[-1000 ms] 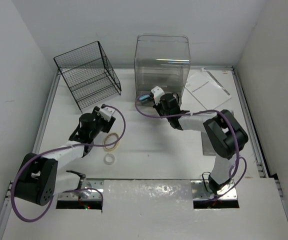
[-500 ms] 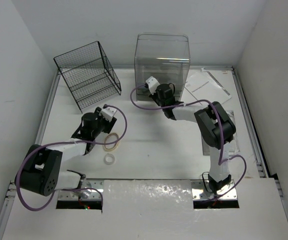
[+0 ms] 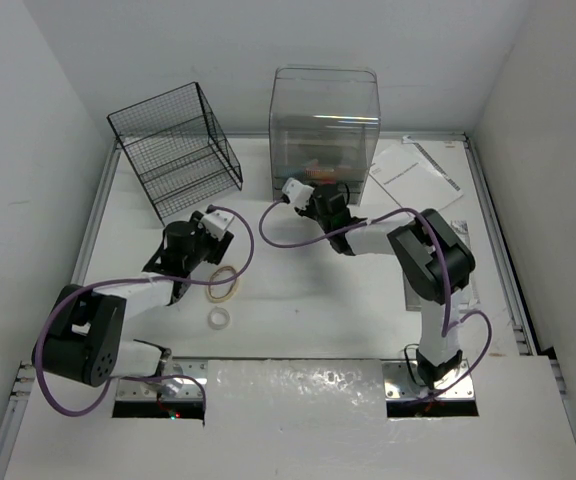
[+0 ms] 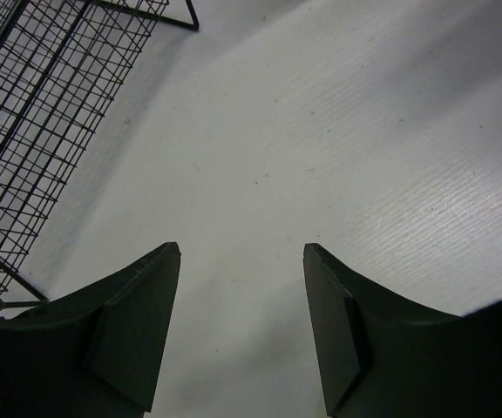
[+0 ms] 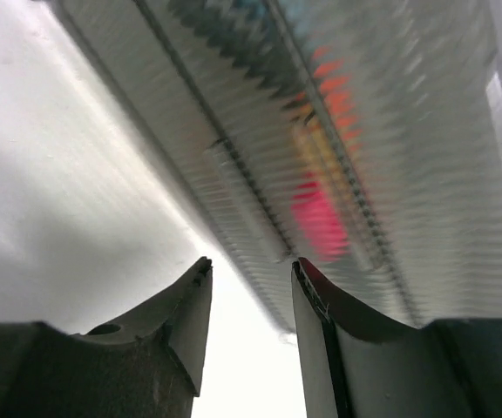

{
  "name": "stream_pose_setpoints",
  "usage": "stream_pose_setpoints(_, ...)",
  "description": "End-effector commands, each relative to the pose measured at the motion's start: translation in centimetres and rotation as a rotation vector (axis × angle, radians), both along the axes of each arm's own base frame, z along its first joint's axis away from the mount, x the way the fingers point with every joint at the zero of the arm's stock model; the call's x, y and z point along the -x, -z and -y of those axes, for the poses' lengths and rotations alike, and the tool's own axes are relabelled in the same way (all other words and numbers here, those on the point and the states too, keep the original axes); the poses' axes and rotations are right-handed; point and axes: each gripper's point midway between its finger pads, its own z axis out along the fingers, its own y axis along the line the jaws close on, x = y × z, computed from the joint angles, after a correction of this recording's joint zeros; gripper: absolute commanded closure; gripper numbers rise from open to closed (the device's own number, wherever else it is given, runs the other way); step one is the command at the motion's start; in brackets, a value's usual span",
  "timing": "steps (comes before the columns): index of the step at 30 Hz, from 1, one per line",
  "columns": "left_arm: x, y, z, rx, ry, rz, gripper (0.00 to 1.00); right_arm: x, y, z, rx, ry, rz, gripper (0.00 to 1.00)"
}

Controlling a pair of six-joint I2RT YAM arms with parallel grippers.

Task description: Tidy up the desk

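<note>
Left wrist view: left claw hung with its two dark fingers spread wide and nothing between them. Only the large flat white rectangular table with a thin raised pale rim showed in the gap. The table ran on ahead of the claw and to both sides. A black wire-mesh basket stood ahead and to the left of this claw, apart from the fingers. Whether the fingertips touched the table could not be told.

Right wrist view: right claw had its fingers parted by a narrower gap, gripping nothing. Bright table surface showed between them. Just ahead and above stood the ribbed wall of a clear plastic box-shaped container, very near the fingertips; contact could not be judged. Red and orange shapes showed blurred through that wall; what they were could not be made out.

Top external view: a thin pale ring lay flat on the table close beside the left claw, on the side away from the basket. A small white roll lay just past the ring, farther from that claw. White printed paper sheets lay to the right of the right claw, beside the container, well apart from the fingers.
</note>
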Motion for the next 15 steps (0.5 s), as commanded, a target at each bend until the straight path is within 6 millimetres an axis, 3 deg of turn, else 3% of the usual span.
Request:
stream_pose_setpoints(1,-1.2,-1.7,0.3,0.033,0.007,0.041,0.43,-1.8,-3.1,-0.1,0.176,-0.003,0.171,0.59)
stream_pose_setpoints(4,-1.3,-1.6,0.2,0.031,0.005,0.039,0.43,-2.4,-3.6,0.0,0.301,0.022,0.248,0.58)
stream_pose_setpoints(8,-1.5,-1.5,0.1,0.031,0.000,0.034,0.43,-3.0,-1.1,0.0,0.411,0.026,0.211,0.57)
stream_pose_setpoints(12,-1.7,-1.0,-0.2,0.028,-0.016,0.015,0.43,-3.1,-0.4,0.0,0.442,0.023,0.207,0.54)
stream_pose_setpoints(15,-1.8,-1.0,-0.2,0.033,-0.013,0.011,0.43,-4.0,-1.3,0.5,0.472,0.082,0.263,0.53)
